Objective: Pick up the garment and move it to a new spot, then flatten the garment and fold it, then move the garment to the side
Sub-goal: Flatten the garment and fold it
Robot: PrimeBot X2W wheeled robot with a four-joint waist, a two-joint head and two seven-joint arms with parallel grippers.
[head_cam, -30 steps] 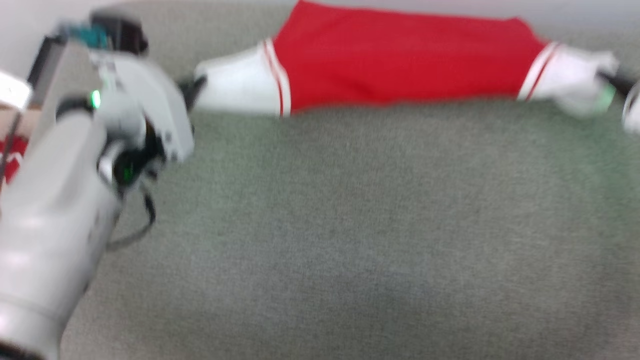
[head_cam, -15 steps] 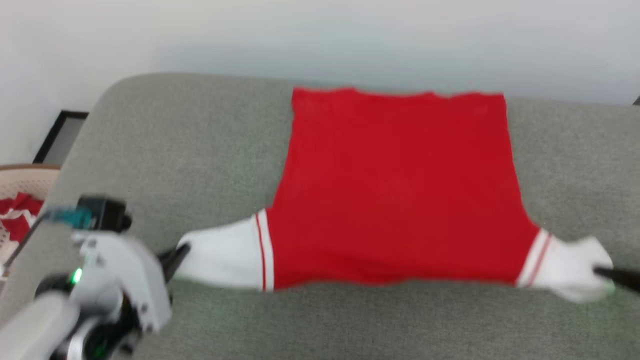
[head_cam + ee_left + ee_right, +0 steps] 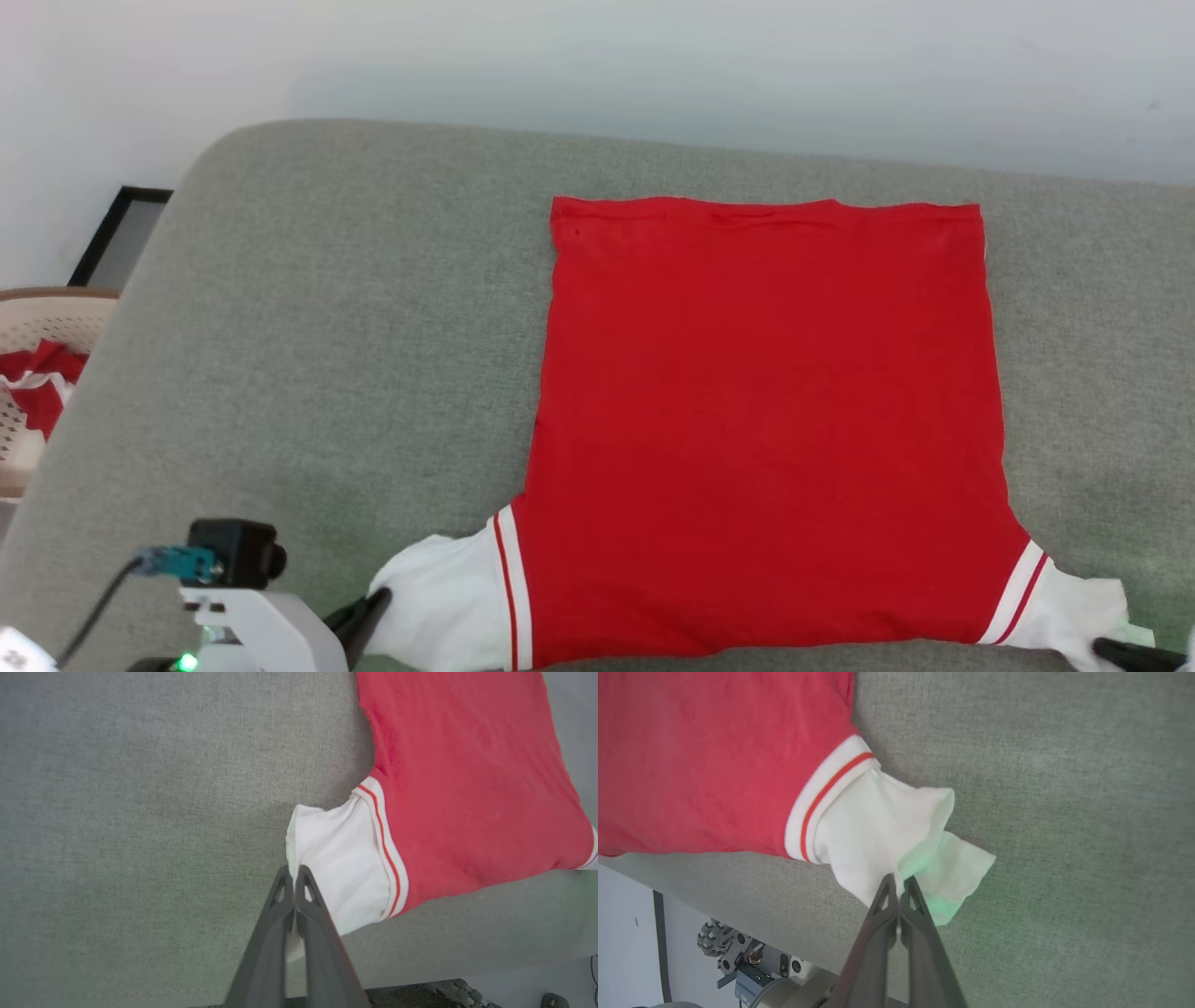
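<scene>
The garment lies spread on the grey cushion, plain red side up, its hem toward the wall and its white sleeves at the near edge. No lettering shows. My left gripper is shut on the left white sleeve, its fingertips pinching the sleeve's edge. At the lower right corner my right gripper is shut on the right white sleeve, with the fingertips closed over the cloth. Both sleeves are pulled outward from the red body.
The grey cushion reaches to a pale wall behind. A beige perforated basket with a red-white cloth bundle stands off the left edge. The robot's wheeled base shows below the cushion's near edge.
The head camera has tilted up, so the whole picture shifted down. The garment, seen before as a stretched strip between both grippers, now lies spread flat on the cushion. Both grippers keep hold of the sleeves.
</scene>
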